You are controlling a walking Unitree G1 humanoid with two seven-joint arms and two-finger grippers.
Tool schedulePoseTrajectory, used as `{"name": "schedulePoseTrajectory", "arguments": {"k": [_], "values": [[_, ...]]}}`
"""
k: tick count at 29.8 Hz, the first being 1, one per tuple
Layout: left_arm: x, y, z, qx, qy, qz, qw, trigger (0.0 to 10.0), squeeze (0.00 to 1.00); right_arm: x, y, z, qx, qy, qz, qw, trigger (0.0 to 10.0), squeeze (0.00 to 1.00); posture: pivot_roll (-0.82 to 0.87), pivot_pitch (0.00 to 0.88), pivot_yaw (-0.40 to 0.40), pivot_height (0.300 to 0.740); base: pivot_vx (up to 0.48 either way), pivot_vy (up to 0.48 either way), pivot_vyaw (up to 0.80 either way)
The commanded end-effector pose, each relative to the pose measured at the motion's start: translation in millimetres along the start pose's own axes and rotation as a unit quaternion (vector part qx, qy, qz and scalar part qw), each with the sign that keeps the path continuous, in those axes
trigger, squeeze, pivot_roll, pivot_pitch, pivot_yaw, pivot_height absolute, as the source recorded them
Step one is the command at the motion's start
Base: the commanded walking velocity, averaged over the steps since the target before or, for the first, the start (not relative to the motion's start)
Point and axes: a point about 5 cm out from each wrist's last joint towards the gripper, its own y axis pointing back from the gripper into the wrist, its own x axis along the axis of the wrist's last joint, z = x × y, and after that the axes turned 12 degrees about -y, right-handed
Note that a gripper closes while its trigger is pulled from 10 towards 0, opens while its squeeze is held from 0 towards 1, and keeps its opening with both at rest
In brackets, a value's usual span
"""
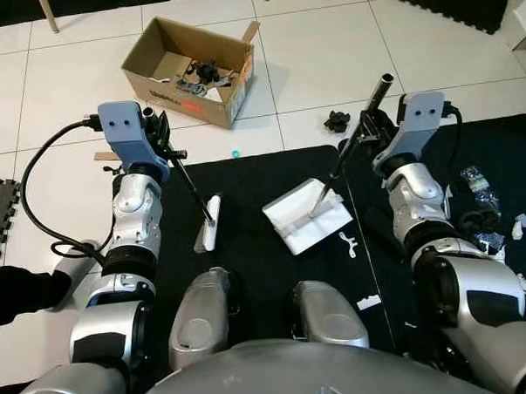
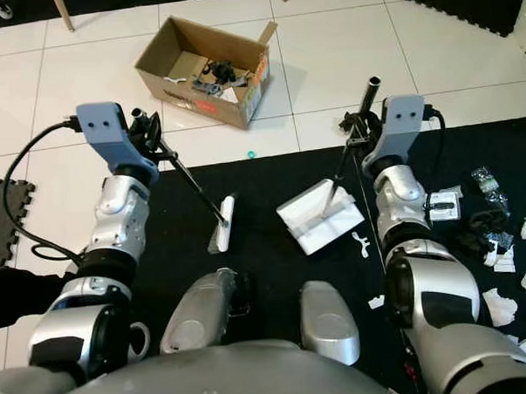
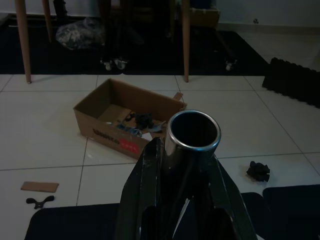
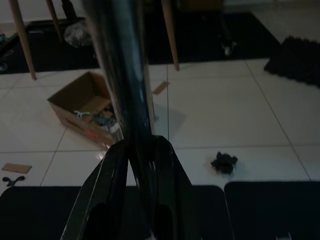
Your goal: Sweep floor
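Note:
My left gripper (image 1: 162,140) is shut on the thin black handle of a small white brush (image 1: 208,224), whose head rests on the black mat (image 1: 248,259). The handle's round metal end (image 3: 192,131) sits between the left fingers (image 3: 145,190). My right gripper (image 1: 371,127) is shut on the black pole (image 1: 364,118) of a white dustpan (image 1: 306,217), which lies flat on the mat to the right of the brush. That pole (image 4: 120,70) runs up between the right fingers (image 4: 102,185). A small white scrap (image 1: 349,242) lies just right of the dustpan.
An open cardboard box (image 1: 191,71) holding rubbish stands on the white tiles ahead. A black clump (image 1: 336,120) and a tiny teal bit (image 1: 235,153) lie on the tiles by the mat's far edge. Scattered litter (image 2: 496,239) covers the mat at the right. Wooden chair legs (image 3: 186,40) stand beyond.

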Motion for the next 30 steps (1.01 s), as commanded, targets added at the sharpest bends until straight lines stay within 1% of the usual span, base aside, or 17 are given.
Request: {"name": "schedulePoseTrajectory", "arguments": {"k": [1,4,6,10,11,16,19,20,25,26,30], "values": [[-10,5.4,12.3,-0.017,0.025,-0.021,0.999,10.0,0.0,5,0.6,-3.9,0.013,0.007,0.027,1.0,10.0,0.0,0.03,0.0,0.035,0.74,0.0,0.0,0.0],[-15,11.0,11.0,-0.016,0.024,-0.027,0.999,10.0,0.0,-14,13.5,-5.1,0.013,0.006,0.003,1.0,10.0,0.0,0.03,0.0,0.034,0.74,0.0,0.0,0.0],[-17,12.7,11.6,-0.016,0.024,-0.032,0.999,10.0,0.0,-27,21.1,-5.8,0.008,0.015,-0.023,1.0,10.0,0.0,0.03,0.0,0.034,0.74,0.0,0.0,0.0],[-18,12.7,14.6,-0.019,0.024,-0.034,0.999,10.0,0.0,-36,24.3,-7.4,-0.003,0.013,-0.039,0.999,10.0,0.0,0.03,0.0,0.035,0.74,0.0,0.0,0.0],[-18,12.7,14.6,-0.019,0.024,-0.034,0.999,10.0,0.0,-36,24.3,-7.4,-0.003,0.013,-0.039,0.999,10.0,0.0,0.03,0.0,0.035,0.74,0.0,0.0,0.0],[-15,10.9,19.5,-0.026,0.024,-0.033,0.999,10.0,0.0,-28,12.2,-20.9,0.025,0.001,-0.029,0.999,10.0,0.0,0.04,0.0,0.029,0.74,0.0,0.0,0.0],[-14,10.3,20.6,-0.028,0.025,-0.032,0.999,10.0,0.0,-28,11.1,-21.6,0.031,0.004,-0.036,0.999,10.0,0.0,0.04,0.0,0.027,0.74,0.0,0.0,0.0],[-14,10.1,21.2,-0.029,0.025,-0.032,0.999,10.0,0.0,-28,10.3,-19.9,0.03,0.006,-0.047,0.998,10.0,0.0,0.04,0.0,0.024,0.74,0.0,0.0,0.0],[-14,9.6,24.3,-0.033,0.027,-0.032,0.999,10.0,0.0,-19,3.1,-15.5,0.019,0.022,-0.052,0.998,10.0,0.0,0.03,0.0,0.026,0.74,0.0,0.0,0.0],[-14,9.3,26.4,-0.037,0.026,-0.033,0.998,10.0,0.0,-15,-1.2,-14.9,0.016,0.03,-0.056,0.998,10.0,0.0,0.03,0.0,0.026,0.74,0.0,0.0,0.0],[-14,8.4,28.5,-0.04,0.026,-0.034,0.998,10.0,0.0,-6,-7.8,-18.8,0.027,0.027,-0.04,0.998,10.0,0.0,0.02,0.0,0.027,0.74,0.0,0.0,0.0]]}}
